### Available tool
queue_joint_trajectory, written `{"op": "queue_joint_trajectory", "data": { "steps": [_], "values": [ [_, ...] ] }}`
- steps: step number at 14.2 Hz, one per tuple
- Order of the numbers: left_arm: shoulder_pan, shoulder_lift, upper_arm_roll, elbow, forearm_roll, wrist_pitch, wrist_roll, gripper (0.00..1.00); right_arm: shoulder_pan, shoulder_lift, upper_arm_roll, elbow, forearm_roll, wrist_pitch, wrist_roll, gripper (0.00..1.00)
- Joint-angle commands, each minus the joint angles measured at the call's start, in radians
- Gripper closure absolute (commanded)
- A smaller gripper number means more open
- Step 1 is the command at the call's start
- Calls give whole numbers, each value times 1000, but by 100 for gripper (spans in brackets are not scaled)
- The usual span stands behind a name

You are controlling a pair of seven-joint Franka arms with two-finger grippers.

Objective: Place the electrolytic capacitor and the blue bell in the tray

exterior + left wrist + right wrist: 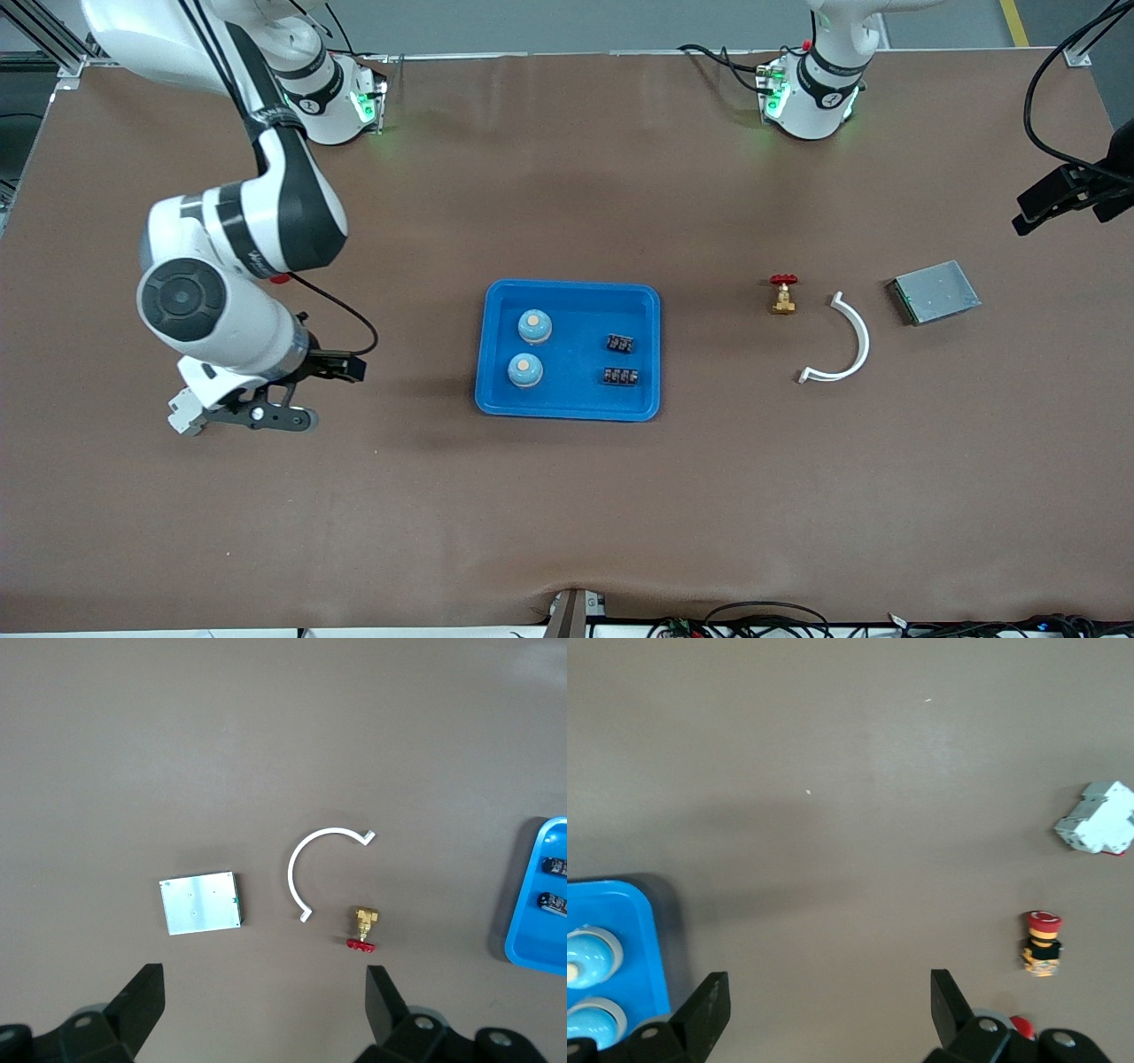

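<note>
The tray (567, 297) sits mid-tabletop and already holds two blue bells (534, 326), side by side toward the right arm's end, and two dark capacitor pieces (621, 343) toward the left arm's end. The main risk I judge is a needless extra reach knocking these. The right end effector (252, 414) hangs wide open and empty beside the tray; the left end effector (266, 1010) is likewise spread and empty, above the white clip (310, 868) and brass valve (363, 926).
</note>
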Motion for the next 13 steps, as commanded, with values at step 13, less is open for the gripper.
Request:
{"op": "queue_joint_trajectory", "data": {
  "steps": [13],
  "values": [
    [-1,16,-5,31,-9,-32,17,0,-239,-372,26,-272,14,4,-315,0]
  ]
}}
